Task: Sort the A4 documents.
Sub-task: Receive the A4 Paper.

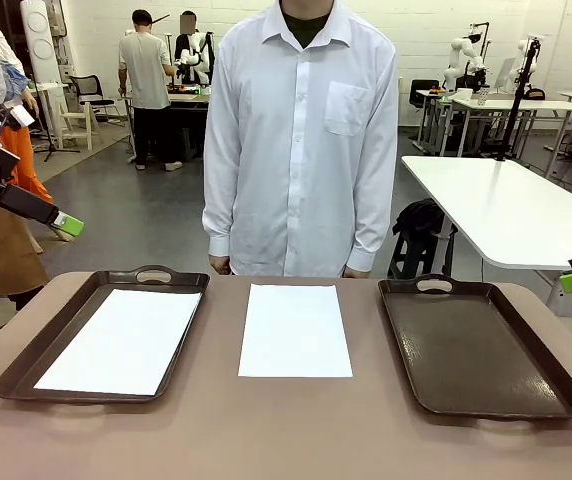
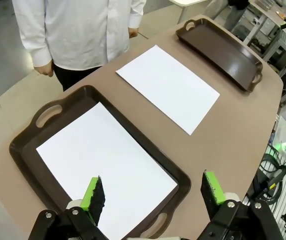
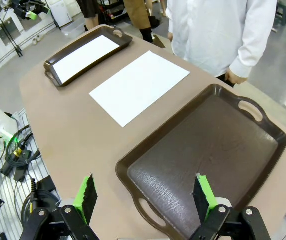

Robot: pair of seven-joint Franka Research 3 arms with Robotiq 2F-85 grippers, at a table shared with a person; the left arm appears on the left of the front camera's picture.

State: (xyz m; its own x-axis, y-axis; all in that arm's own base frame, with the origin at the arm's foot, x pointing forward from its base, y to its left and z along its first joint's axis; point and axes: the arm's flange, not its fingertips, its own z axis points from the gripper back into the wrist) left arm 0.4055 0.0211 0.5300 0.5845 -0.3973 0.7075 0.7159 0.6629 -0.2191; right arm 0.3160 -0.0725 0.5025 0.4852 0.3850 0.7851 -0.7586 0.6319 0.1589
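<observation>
Front camera low across table [image 1: 286, 435]; wrist cameras high, both over middle sheet [image 2: 168, 87].

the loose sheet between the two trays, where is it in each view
Front view: loose sheet at centre, a little low.
Left wrist view: loose sheet at upper middle.
Right wrist view: loose sheet upper left of centre.
Shared landmark: the empty tray beside it.

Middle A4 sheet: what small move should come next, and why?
Probably lower the open right end effector toward the loose A4 sheet: it lies on the bare table, the right tray is empty, the left tray already holds one.
</observation>
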